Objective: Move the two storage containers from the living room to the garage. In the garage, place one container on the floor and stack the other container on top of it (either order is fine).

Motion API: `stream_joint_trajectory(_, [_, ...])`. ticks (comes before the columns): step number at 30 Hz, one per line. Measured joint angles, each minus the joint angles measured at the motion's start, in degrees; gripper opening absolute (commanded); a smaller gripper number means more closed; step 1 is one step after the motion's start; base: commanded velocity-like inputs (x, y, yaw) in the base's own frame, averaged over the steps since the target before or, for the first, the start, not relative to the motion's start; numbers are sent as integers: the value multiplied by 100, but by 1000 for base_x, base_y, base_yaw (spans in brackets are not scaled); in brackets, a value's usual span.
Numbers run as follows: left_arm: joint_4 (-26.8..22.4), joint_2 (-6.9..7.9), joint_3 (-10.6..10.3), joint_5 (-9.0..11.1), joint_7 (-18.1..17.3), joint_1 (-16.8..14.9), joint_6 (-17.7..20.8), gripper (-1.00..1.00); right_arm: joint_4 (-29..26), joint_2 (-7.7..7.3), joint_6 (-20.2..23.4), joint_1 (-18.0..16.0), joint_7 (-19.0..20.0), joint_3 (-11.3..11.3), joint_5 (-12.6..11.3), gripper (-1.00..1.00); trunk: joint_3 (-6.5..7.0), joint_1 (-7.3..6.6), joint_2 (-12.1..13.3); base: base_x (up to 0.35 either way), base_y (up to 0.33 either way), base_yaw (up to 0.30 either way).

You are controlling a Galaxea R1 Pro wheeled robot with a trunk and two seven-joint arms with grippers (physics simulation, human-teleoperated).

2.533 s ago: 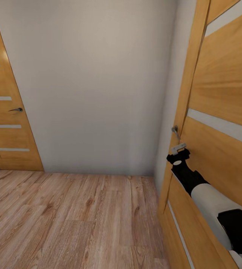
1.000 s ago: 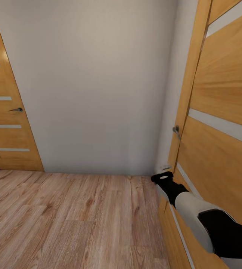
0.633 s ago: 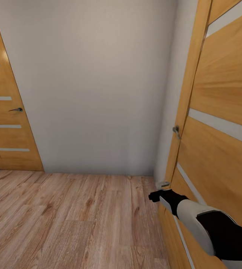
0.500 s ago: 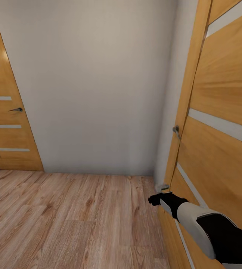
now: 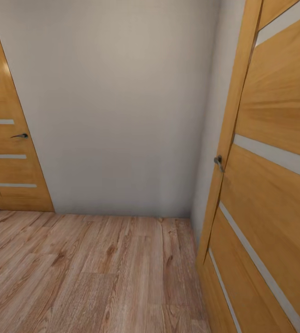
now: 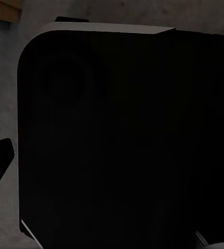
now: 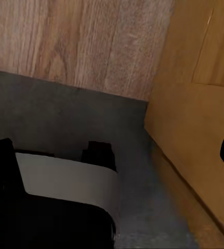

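The right arm, which reached toward the handle (image 5: 219, 162) of the near door (image 5: 270, 185) and then sank low beside it, has dropped out of the head view; the camera has not shifted. The hallway stands as it did: pale wall (image 5: 117, 106), wood plank floor (image 5: 90, 273), a second orange door (image 5: 6, 138) at the far left.

The two storage containers are not to be seen here, so their place cannot be told. Judging from the task alone, open-top bins with straight smooth walls should be stiff and light when empty, somewhat slick on the sides; the rim of a long wall looks the surest place to take hold, or one end effector on each short end.

The left wrist view faces a dark rounded body (image 6: 122, 135) close up, against grey ground. The right wrist view looks down on a grey base, a white and black part (image 7: 65, 181), planks and door edge. Whether either end effector is spread or pressed together cannot be told
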Motion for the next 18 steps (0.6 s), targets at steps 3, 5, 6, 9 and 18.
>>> stream_joint_trajectory(3, [1,3,0,1,0,0,0,100,-2,-71,-361,443,0,2,5,100,1,0,0,0,0,0])
stream_joint_trajectory(5, [1,4,-1,1,0,0,0,100,-2,-110,-524,649,0,4,20,100,1,0,0,0,0,0])
stream_joint_trajectory(6, [0,4,-1,1,0,0,0,100,-4,-130,-612,778,0,4,27,100,0,0,0,0,0,0])
stream_joint_trajectory(9, [1,5,-2,1,0,0,0,100,-12,-164,-810,1033,-3,11,41,100,1,0,0,0,0,0])
stream_joint_trajectory(18, [1,5,-5,1,0,0,0,100,-15,-178,-895,1125,-69,33,50,100,1,0,0,0,0,69])
